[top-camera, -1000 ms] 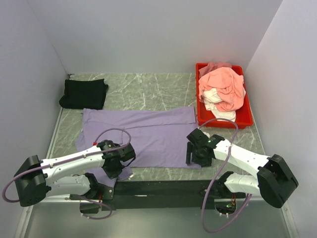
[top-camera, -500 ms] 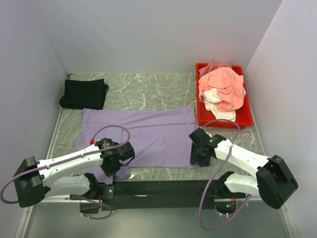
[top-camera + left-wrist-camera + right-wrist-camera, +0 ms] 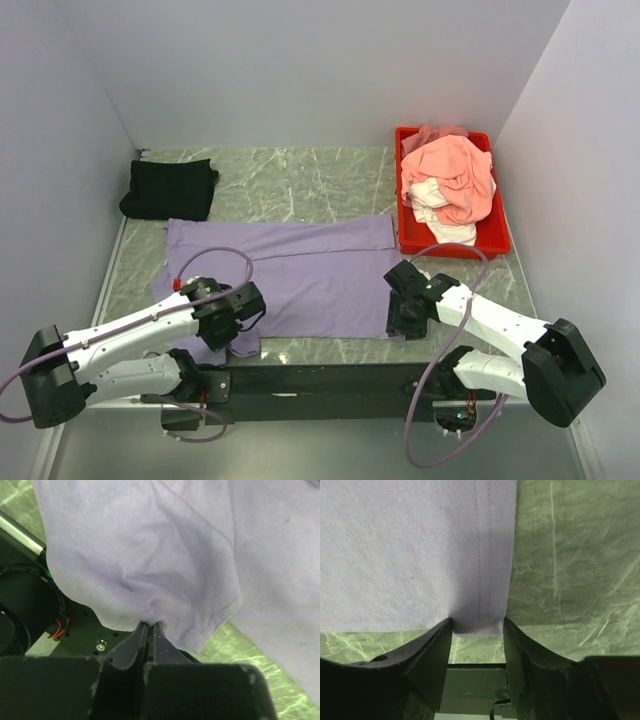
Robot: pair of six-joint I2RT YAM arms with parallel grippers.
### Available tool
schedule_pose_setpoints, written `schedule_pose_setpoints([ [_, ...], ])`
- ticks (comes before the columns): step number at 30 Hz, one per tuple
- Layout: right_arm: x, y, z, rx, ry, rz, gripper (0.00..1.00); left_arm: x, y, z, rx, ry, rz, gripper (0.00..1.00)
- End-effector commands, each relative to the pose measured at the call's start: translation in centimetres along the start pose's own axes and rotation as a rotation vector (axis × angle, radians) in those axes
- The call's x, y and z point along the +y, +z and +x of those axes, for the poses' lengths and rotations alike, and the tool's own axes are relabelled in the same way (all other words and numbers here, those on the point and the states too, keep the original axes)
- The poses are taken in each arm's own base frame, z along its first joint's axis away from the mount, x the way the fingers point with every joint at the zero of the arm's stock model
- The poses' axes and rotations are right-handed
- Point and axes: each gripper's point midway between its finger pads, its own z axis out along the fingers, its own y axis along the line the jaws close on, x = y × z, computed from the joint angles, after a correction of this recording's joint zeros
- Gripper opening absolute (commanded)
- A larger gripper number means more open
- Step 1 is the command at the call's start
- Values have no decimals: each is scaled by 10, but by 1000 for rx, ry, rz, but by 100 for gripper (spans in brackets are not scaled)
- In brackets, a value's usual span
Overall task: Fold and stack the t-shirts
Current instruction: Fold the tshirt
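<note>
1. The green marbled table top (image 3: 300, 180) carries four garments and one tray; the two arms reach in from 6 o'clock.
2. The lavender-purple soft cloth t-shirt (image 3: 300, 265) lies spread flat across the middle of the table, its long side running 9 to 3 o'clock. Its 7 o'clock corner is bunched at the near table edge.
3. The left gripper (image 3: 222, 335) sits on that bunched corner. In the left wrist view the left gripper (image 3: 150, 627) has its fingertips pressed together on a gathered pinch of the lavender-purple soft cloth t-shirt (image 3: 150, 555), and creases fan out from the pinch. Dark frame and wiring show below the cloth at 8 o'clock.
4. The right gripper (image 3: 403, 318) is at the shirt's 5 o'clock corner. In the right wrist view the right gripper (image 3: 477, 630) stands astride the stitched hem corner of the shirt (image 3: 410, 545). Its fingers (image 3: 432, 652) are apart, the cloth flat between them. They are closing but do not clamp it yet.
5. The black folded cloth t-shirt (image 3: 170, 188) rests at 10 o'clock, apart from the lavender one.
6. The red rectangular plastic tray (image 3: 497, 240) stands at 2 o'clock, just beside the lavender shirt's far right corner.
7. The salmon-pink crumpled cloth t-shirt (image 3: 455, 170) is heaped in the tray, over the white crumpled cloth t-shirt (image 3: 430, 205), which shows at its 7 o'clock side.
</note>
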Motion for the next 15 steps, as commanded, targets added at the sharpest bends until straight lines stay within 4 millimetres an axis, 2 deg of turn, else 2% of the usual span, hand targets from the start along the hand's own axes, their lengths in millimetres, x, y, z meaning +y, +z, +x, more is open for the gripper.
schedule_pose_setpoints([
  [1, -3, 3, 5, 17, 14, 18, 52, 2, -6, -17, -56, -29, 12, 0],
  [4, -6, 5, 6, 21, 14, 37, 45, 3, -6, -19, -60, -38, 23, 0],
  [7, -6, 7, 5, 16, 15, 39, 29, 0, -7, -22, -72, -46, 37, 1],
  [8, -5, 7, 4, 14, 11, 41, 21, 0, -7, -25, -82, -45, 42, 1],
  [12, -3, -1, -11, -31, -4, 59, 12, -3, -9, -31, -106, -48, 45, 1],
  [15, 5, -11, -25, -72, -22, 48, 11, -6, -11, -38, -131, -60, 59, 0],
])
